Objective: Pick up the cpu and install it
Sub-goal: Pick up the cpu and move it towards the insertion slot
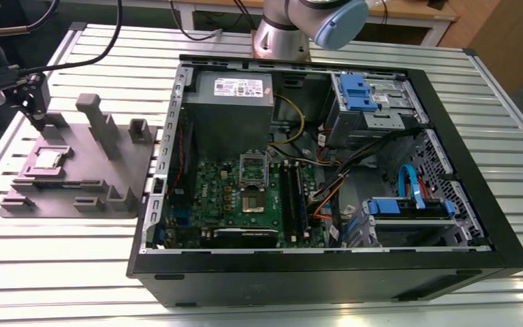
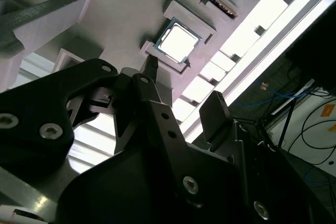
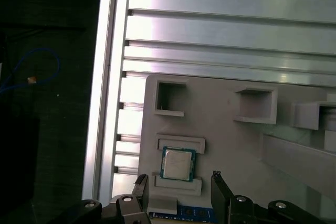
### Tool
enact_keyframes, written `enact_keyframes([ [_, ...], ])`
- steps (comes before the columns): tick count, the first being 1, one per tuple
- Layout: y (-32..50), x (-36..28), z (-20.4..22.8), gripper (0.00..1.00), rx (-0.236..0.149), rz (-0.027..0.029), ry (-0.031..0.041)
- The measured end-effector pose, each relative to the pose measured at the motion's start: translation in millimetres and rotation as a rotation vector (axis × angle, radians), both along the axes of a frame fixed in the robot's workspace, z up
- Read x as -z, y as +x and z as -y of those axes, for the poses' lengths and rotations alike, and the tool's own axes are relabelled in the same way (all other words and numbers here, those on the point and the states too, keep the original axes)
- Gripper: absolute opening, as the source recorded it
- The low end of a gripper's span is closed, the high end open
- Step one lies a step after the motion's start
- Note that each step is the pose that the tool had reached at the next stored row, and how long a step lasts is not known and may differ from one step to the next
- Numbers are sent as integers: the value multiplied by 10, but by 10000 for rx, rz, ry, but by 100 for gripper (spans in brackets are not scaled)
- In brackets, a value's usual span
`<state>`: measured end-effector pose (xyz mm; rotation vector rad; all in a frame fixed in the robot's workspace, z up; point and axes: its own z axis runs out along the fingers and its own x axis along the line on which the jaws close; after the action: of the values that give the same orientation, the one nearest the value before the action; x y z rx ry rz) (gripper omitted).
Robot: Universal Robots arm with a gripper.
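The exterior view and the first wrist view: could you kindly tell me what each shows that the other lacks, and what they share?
Exterior view: the open black computer case with its green motherboard. First wrist view: the open black gripper, its fingers flanking the small square silver-topped cpu. Shared: the cpu in its nest on the grey fixture plate, on the slatted aluminium table.

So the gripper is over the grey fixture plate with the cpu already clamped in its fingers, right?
No: the cpu lies in its recess on the fixture plate, unheld. The first wrist view shows the gripper open above it.
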<state>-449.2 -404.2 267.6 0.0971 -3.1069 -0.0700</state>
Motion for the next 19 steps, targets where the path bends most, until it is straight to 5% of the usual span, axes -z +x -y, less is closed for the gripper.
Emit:
enact_keyframes([
  [19, 0, 73, 1, 59, 0, 1, 1],
])
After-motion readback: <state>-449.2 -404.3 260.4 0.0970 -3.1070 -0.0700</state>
